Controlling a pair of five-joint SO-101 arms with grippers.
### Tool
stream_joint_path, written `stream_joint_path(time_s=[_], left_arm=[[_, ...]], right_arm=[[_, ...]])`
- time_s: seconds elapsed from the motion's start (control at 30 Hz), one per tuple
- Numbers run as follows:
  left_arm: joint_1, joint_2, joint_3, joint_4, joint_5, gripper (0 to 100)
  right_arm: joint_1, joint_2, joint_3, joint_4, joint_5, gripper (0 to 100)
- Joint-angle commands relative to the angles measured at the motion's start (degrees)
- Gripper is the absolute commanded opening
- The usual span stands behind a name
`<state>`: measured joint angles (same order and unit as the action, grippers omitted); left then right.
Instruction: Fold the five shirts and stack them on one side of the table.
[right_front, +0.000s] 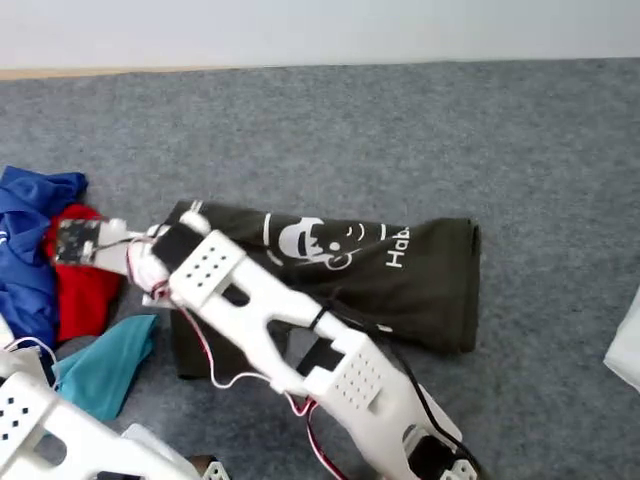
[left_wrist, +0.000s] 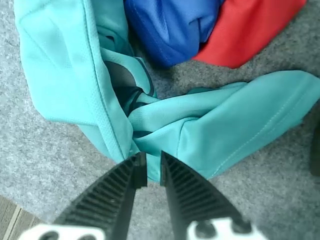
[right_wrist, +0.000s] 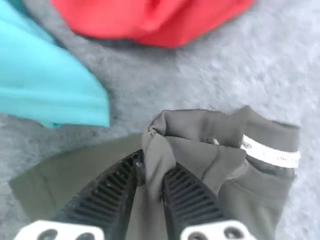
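Observation:
A dark olive shirt (right_front: 400, 270) with white print lies across the middle of the grey table. My right gripper (right_front: 150, 280) is at that shirt's left end, reached in from the lower right. In the right wrist view the right gripper (right_wrist: 152, 172) is shut on a bunched fold of the olive shirt (right_wrist: 215, 150). A teal shirt (right_front: 105, 365), a red shirt (right_front: 85, 290) and a blue shirt (right_front: 30, 250) lie crumpled at the left. My left gripper (left_wrist: 152, 172) hangs shut just over the near edge of the teal shirt (left_wrist: 60, 65), below the blue shirt (left_wrist: 170, 25) and red shirt (left_wrist: 250, 25).
A white shirt (right_front: 628, 345) pokes in at the right edge. The left arm's white body (right_front: 40, 425) sits at the bottom left corner. Bare grey carpet-like surface (right_front: 400, 130) stretches behind the olive shirt. Red shirt (right_wrist: 150, 20) and teal shirt (right_wrist: 45, 80) lie just beyond the right gripper.

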<state>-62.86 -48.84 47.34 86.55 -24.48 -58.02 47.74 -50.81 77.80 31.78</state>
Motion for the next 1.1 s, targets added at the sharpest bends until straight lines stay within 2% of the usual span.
stream_joint_path(time_s=[0.0, 0.13, 0.27, 0.33, 0.63, 0.73, 0.93, 1.07], left_arm=[[0.62, -1.14, -0.66, -1.14, 0.26, 6], [0.53, -1.14, -0.66, -1.14, 0.26, 6], [0.53, -1.14, -0.66, -1.14, 0.26, 6], [0.53, -1.14, -0.66, -1.14, 0.26, 6], [0.62, -1.14, -0.66, -1.14, 0.18, 6], [0.62, -1.14, -0.66, -1.14, 0.18, 6], [0.62, -1.14, -0.75, -1.14, 0.18, 6], [0.62, -1.14, -0.75, -1.14, 0.18, 6]], right_arm=[[-1.36, 1.27, -2.64, 0.48, 0.35, 1.6], [-0.04, 3.3, -2.99, 2.95, 0.18, 10.5], [1.71, 1.71, -5.19, 6.46, -4.75, 22.2], [2.24, 0.75, -7.47, 8.57, -5.01, 23.9], [5.41, -2.51, -17.67, 25.27, -5.27, 23.8], [8.92, -4.18, -13.89, 25.1, -5.27, 20.4], [11.91, -9.89, -5.8, 25.19, -5.19, 5.7], [13.76, -16.66, 4.75, 25.19, -5.19, 2.7]])
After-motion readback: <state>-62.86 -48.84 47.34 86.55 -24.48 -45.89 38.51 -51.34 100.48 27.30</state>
